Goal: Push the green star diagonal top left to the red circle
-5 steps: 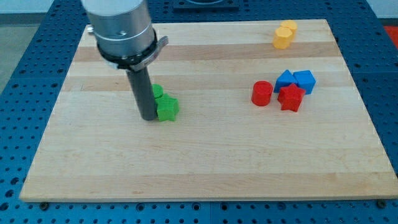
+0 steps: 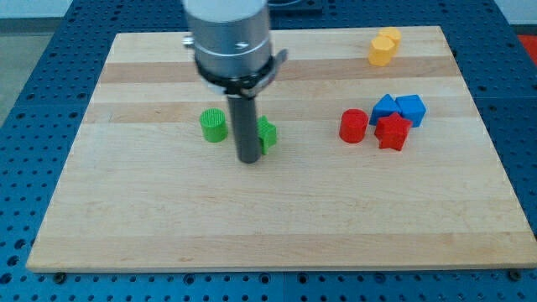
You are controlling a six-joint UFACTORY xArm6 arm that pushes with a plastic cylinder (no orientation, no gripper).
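While my tip (image 2: 249, 159) touches green star (image 2: 266, 133) left side, no jaws fitted, nothing held

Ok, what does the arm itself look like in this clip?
A wide silver-grey metal cylinder with a dark ring and small side tabs at its base. Below it hangs a straight dark rod, round and plain, ending in my tip. No cables or markings show.

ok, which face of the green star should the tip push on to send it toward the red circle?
The star's view-left face, where my tip already sits against it. The red circle lies to the view's right, so push rightward and slightly up-view, to stop above and left of the circle.
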